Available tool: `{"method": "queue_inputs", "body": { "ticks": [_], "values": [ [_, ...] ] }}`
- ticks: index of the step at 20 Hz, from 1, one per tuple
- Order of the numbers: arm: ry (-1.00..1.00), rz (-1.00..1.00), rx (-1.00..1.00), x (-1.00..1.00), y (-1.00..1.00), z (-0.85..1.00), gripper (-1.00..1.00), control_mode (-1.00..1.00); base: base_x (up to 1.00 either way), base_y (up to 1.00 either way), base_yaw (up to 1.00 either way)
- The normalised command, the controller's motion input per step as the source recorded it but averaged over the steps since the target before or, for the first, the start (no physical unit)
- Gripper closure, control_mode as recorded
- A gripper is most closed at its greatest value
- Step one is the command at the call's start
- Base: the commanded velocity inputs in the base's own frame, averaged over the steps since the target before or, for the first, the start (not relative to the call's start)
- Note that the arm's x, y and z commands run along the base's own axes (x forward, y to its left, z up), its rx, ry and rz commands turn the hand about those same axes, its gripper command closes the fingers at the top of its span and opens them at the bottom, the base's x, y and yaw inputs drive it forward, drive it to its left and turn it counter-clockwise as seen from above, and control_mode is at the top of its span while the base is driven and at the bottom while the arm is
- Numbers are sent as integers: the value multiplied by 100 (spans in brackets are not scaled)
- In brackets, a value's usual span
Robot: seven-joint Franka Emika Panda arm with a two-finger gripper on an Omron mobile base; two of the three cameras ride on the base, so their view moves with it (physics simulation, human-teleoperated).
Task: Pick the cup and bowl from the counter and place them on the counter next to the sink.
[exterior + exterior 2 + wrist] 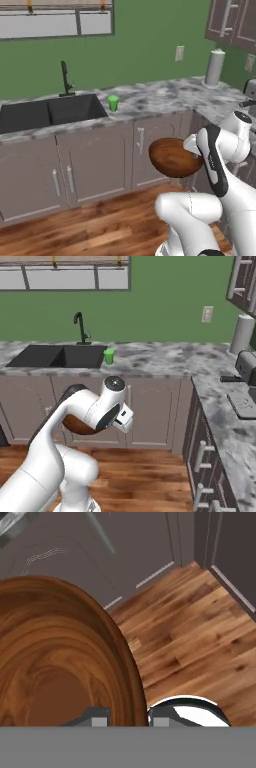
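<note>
Bowl (172, 158) airborne over wood floor (90, 230), tipped on side — tool (129, 717) pinched narrow on rim, wall between tips. Glossy, rigid, likely slippery; rim grip best. Cup (113, 103) on bench (165, 97), sink (47, 112) at its 9 o'clock.

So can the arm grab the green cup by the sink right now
Probably not: its fingers are clamped on the bowl rim, held over the floor, well short of the cup on the counter.
</note>
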Motion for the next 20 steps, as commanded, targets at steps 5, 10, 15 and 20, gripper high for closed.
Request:
{"method": "queue_inputs", "body": {
  "ticks": [5,10,15,20],
  "values": [
    [0,0,0,0,0,0,100,100,100,13,21],
    [0,0,0,0,0,0,100,100,99,22,19],
    [0,0,0,0,0,0,100,100,28,55,6],
    [0,0,0,0,0,0,100,100,0,72,0]
  ]
}}
